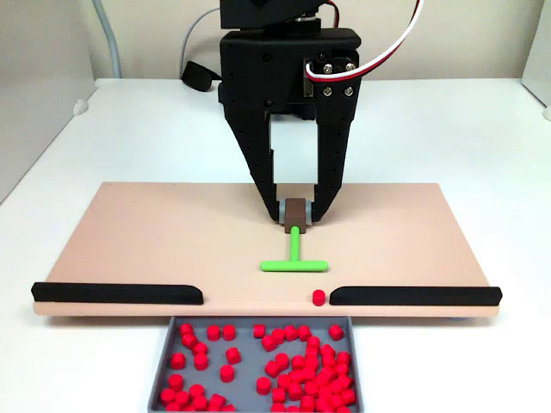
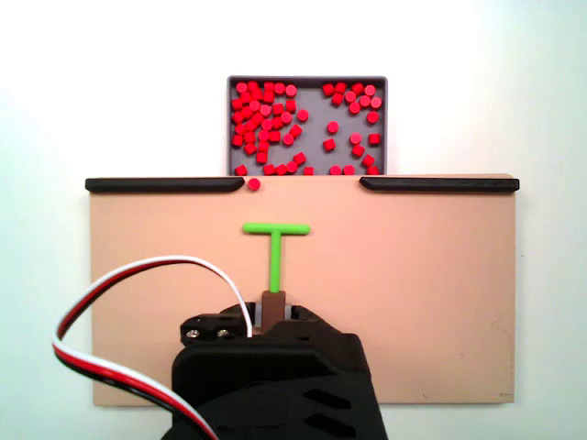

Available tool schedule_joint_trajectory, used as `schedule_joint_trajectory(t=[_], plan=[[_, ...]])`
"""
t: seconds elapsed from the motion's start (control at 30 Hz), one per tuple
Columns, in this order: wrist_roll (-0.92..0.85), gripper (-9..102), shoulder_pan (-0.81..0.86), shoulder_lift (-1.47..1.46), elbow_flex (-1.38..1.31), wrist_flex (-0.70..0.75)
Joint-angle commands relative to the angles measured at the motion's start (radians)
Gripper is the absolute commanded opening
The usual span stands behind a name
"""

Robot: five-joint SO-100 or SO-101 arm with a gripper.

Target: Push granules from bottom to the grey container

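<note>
Nearly all granules [image 1: 293, 361] lie in the grey container [image 1: 164, 366]. One sits on the board [image 1: 155, 232]. The gripper [image 1: 298, 212] pinches the green pusher's [image 1: 294, 258] brown handle.

The granules [image 1: 297, 361] look like smooth, bright red plastic. The grey container [image 1: 164, 366] is matt plastic. The tan board [image 1: 155, 232] has a dull, even surface, with matt black strips [image 1: 116, 293]. The pincer [image 1: 298, 211] is black plastic with a slightly grainy finish. The worktop [image 1: 465, 129] is smooth white.
</note>
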Motion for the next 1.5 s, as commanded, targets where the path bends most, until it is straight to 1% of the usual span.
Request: schedule_joint_trajectory(t=[0.0, 0.93, 1.47], plan=[[0.011, 0, -0.003, -0.055, 0.008, -0.006], [0.020, 0, -0.025, -0.049, 0.006, 0.020], [0.044, 0, -0.023, -0.098, -0.048, 0.038]])
